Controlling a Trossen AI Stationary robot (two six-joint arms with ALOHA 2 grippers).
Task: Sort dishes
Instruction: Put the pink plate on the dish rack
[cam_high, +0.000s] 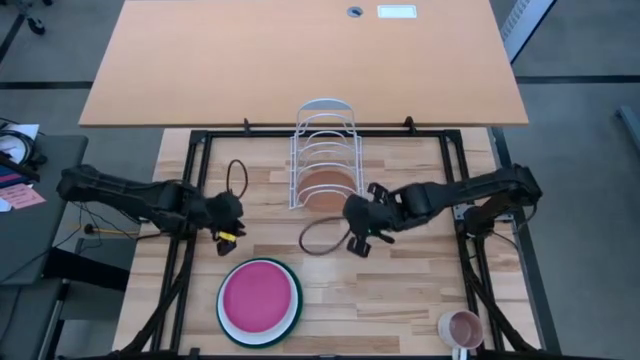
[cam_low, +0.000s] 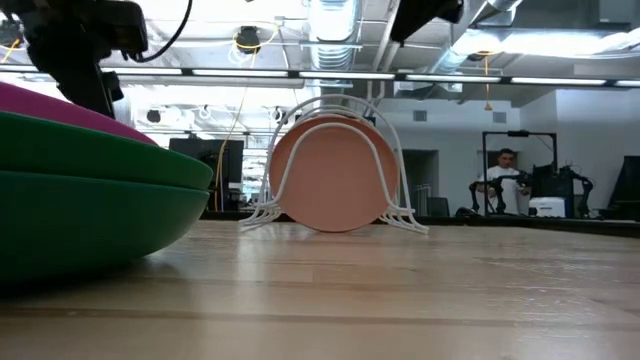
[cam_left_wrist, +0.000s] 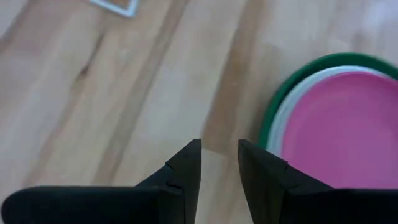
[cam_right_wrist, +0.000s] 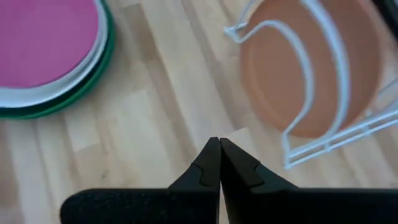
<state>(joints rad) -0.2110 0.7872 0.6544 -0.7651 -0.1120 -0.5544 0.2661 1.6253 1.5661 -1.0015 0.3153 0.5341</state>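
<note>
Terracotta plate (cam_high: 325, 185) is standing upright in wire rack (cam_high: 323, 125) w/ right gripper (cam_right_wrist: 219, 149) pinched empty beside it, left gripper (cam_left_wrist: 219, 155) hanging slightly parted near stacked plates (cam_high: 259, 300).

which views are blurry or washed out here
Low view: the stacked green plate looms soft and out of focus; bright ceiling lights glare behind the rack. Left wrist view: pink plate blurred. High view: evenly lit.

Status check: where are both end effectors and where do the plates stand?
Right end effector shut, empty, just off the rack. Left end effector slightly open, empty, beside the stack. Terracotta plate racked; pink plate, white plate, green plate stacked. Nothing blocking.
</note>
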